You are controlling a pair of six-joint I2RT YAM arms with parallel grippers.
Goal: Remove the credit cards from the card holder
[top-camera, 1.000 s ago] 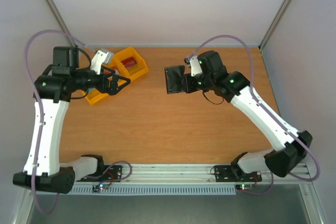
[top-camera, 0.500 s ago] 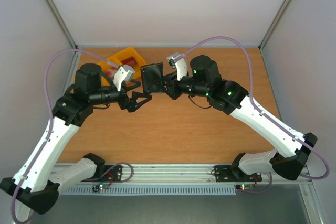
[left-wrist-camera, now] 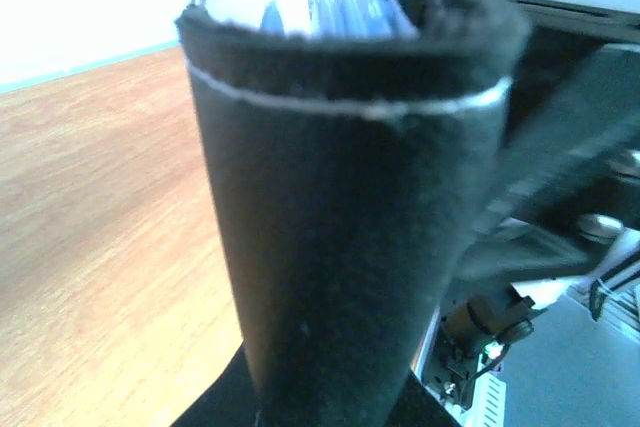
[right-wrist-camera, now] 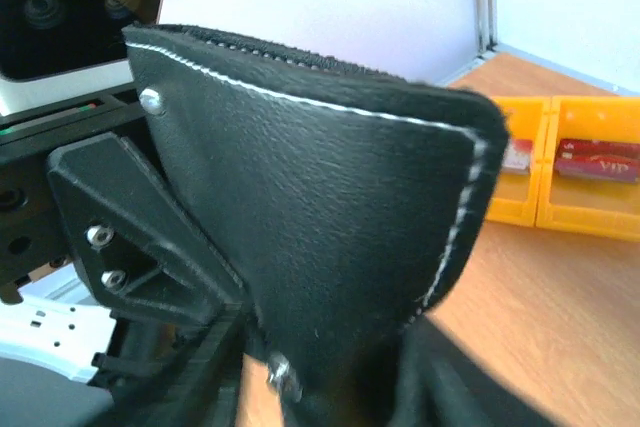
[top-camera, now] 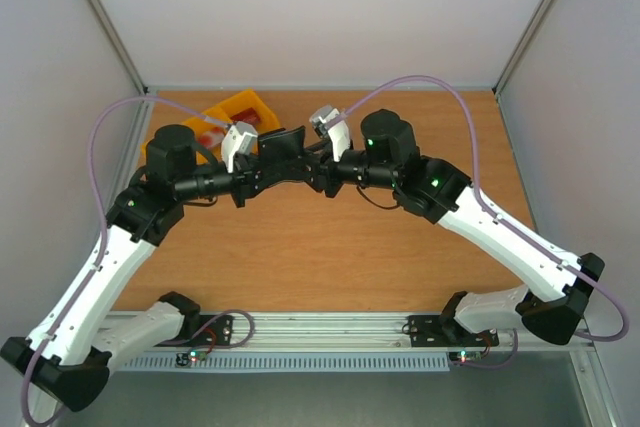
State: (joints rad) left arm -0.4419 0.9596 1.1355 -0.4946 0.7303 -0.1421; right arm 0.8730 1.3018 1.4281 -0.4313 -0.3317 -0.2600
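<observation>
The black card holder (top-camera: 283, 147) hangs in mid-air over the table's middle, between both grippers. My left gripper (top-camera: 260, 176) is shut on its left end. In the left wrist view the card holder (left-wrist-camera: 340, 227) fills the frame, and something pale blue shows above its top edge; I cannot tell whether that is lining or a card. My right gripper (top-camera: 316, 171) stands open around the other end. In the right wrist view a sliver of table shows between one finger and the card holder (right-wrist-camera: 320, 207). Red credit cards (right-wrist-camera: 598, 159) lie in the yellow bins.
Two yellow bins (top-camera: 232, 107) stand side by side at the back left, just behind the left gripper, and the bins (right-wrist-camera: 560, 217) also show in the right wrist view. The cage's side walls border the wooden table (top-camera: 330, 247).
Both arms swung in to the middle. The left gripper, wide open before, closed on the card holder that the right gripper carried over. The right jaws have loosened.
</observation>
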